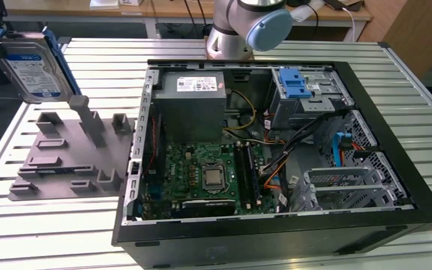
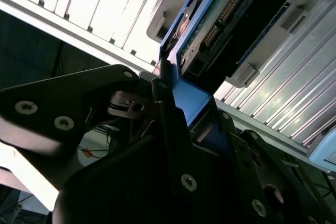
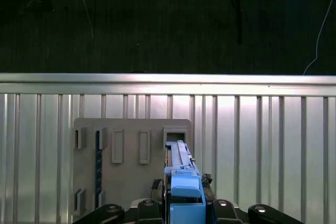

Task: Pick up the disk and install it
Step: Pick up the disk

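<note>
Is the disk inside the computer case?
No, the disk hangs above the grey fixture, outside the case, at the exterior view's left.

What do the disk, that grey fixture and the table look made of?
The disk: silvery casing, seemingly metal; glossy blue rails, likely plastic. The grey fixture: matte, moulded-looking, probably plastic. The table: ribbed reflective slats, which look like aluminium.

Silver-grey disk (image 1: 30, 67) w/ blue rails, upright, aloft
</note>
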